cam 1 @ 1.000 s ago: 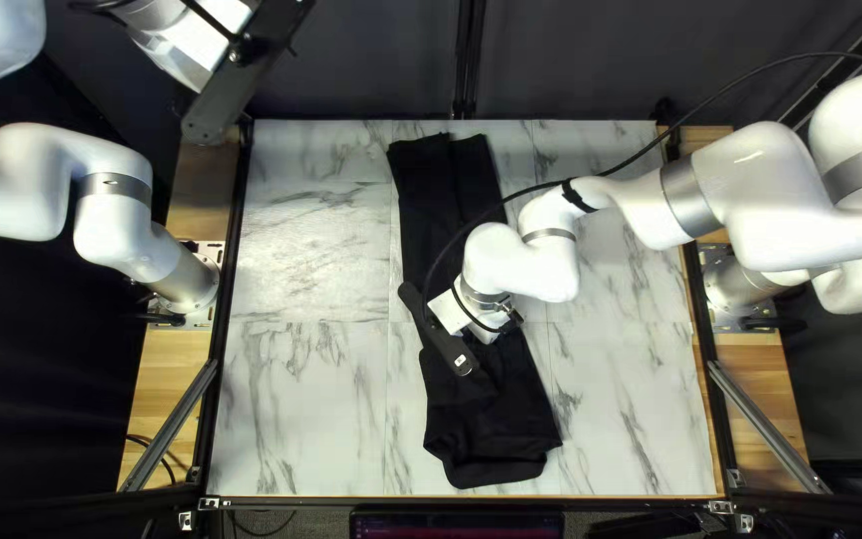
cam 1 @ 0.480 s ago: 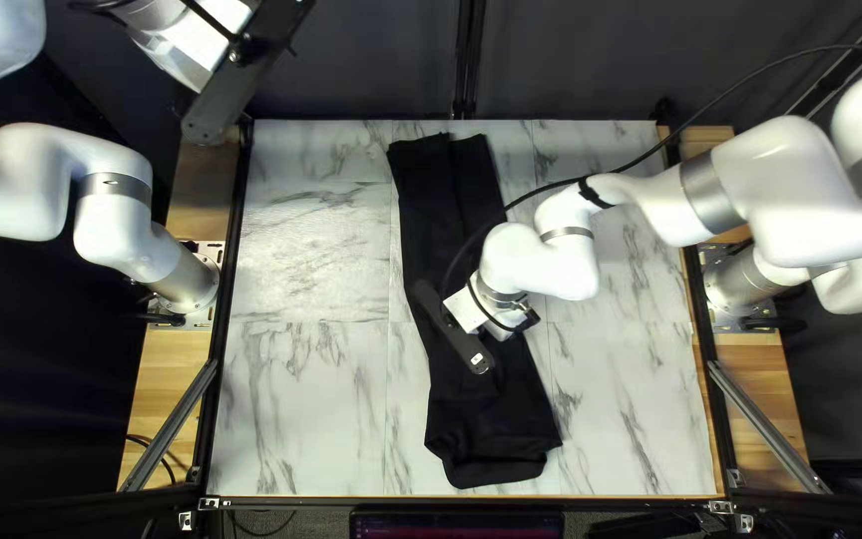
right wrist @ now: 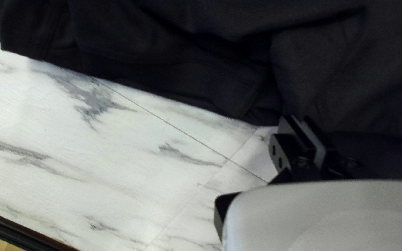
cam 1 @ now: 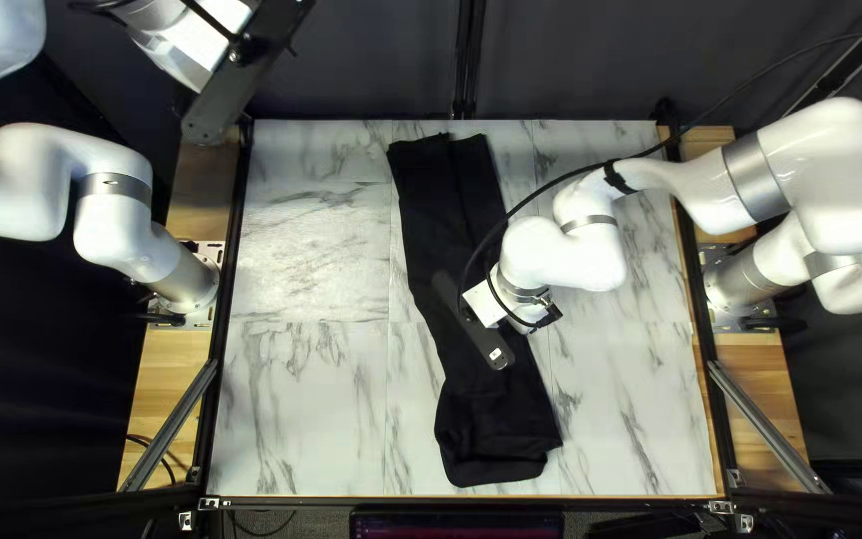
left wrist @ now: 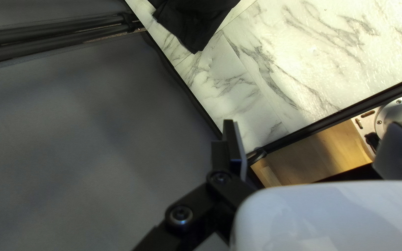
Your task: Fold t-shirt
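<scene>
A long, narrow, folded black cloth T-shirt (cam 1: 496, 414) lies lengthwise across the middle of the grey-veined white marble-look table (cam 1: 301, 399).
Over the shirt's right-hand edge, the right black-fingered gripper (cam 1: 528, 325) has its fingers (right wrist: 319, 144) nearly together, pinching the cloth; raised well apart, to the left of the shirt's far end, the left black-fingered gripper (cam 1: 180, 62) has its fingers (left wrist: 233, 144) spread wide.
</scene>
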`<move>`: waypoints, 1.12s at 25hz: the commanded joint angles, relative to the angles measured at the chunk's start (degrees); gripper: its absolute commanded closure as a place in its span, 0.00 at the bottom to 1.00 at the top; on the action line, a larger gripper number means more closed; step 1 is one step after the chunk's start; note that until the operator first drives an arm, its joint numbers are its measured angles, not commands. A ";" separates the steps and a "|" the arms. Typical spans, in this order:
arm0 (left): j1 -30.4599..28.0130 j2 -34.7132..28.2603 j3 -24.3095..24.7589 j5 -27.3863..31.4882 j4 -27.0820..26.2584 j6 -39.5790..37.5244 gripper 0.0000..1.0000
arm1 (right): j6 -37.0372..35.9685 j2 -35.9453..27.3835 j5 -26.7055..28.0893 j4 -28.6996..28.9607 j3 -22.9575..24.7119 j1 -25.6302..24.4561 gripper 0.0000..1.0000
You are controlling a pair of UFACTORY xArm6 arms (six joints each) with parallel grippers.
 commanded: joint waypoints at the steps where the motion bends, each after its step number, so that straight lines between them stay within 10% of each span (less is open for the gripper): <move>1: 0.00 0.00 0.00 0.00 0.00 0.00 0.00 | 2.85 -3.94 -0.04 -0.01 2.18 1.31 0.00; 15: 0.00 0.00 0.00 0.00 0.00 0.00 0.00 | 36.76 -3.33 -2.94 -8.68 -1.09 20.09 0.00; 28: 0.00 0.00 0.00 0.00 0.00 0.00 0.00 | 41.58 7.68 -4.22 -13.06 -15.17 18.48 0.00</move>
